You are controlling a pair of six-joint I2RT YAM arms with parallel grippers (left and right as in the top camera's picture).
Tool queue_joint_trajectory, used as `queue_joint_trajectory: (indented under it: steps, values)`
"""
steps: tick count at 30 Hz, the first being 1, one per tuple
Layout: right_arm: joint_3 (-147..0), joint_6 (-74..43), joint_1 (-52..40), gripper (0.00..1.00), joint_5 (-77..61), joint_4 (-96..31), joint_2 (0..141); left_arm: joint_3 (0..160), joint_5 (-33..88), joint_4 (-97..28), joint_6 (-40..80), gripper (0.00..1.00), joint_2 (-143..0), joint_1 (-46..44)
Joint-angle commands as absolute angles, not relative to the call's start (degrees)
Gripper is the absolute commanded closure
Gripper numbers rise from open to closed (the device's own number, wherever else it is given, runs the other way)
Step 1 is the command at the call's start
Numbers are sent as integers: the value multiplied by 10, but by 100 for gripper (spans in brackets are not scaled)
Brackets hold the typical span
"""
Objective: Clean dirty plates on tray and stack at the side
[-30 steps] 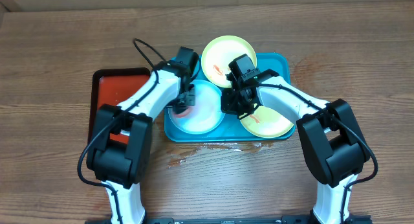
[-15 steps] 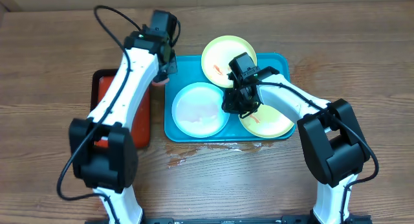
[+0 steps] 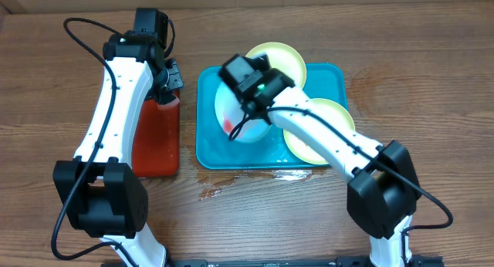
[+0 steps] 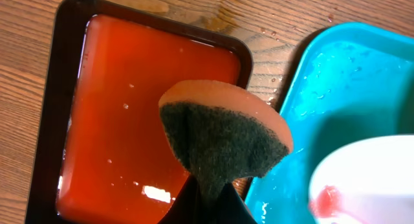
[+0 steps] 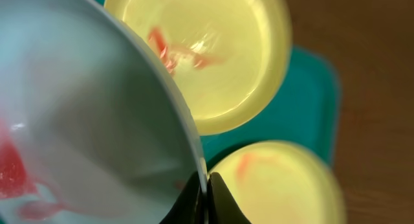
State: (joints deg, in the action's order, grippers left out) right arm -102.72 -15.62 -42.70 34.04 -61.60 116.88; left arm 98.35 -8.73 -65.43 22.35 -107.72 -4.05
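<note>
My right gripper is shut on the rim of the light blue plate and holds it tilted above the turquoise tray. The plate has a red smear. Two pale yellow-green plates with orange smears lie on the tray, one at the back and one at the front right. My left gripper is shut on an orange sponge with a dark green scouring face, above the red tray's right rim.
The red black-rimmed tray holds reddish liquid, left of the turquoise tray. Water drops and a wet patch lie on the wooden table in front of the turquoise tray. The blue plate's edge also shows in the left wrist view.
My left arm swung left from the blue plate to the red tray with the sponge. My right gripper closed on the blue plate's rim and tilted it up.
</note>
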Motion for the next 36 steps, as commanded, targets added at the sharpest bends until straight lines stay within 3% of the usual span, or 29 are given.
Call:
queue_joint_trajectory:
  steps: [1, 7, 13, 22, 32, 36]
  values:
    - [-1075, -86, -465, 96, 570, -613, 1138, 995, -79, -657, 229, 96, -1068, -35]
    - [-1095, 39, -522, 96, 715, -587, 1138, 995, -79, -658, 230, 96, -1068, -29]
    - [-1095, 138, -550, 96, 748, -570, 1138, 995, -80, -658, 230, 96, -1068, -29]
    - [-1095, 135, -551, 96, 729, -571, 1138, 995, -80, -658, 230, 96, -1068, -29]
    - [-1094, 125, -540, 96, 479, -615, 1138, 995, -80, -661, 229, 96, -1068, -29]
    - [-1095, 120, -540, 96, 584, -607, 1138, 995, -79, -660, 230, 96, -1068, -29]
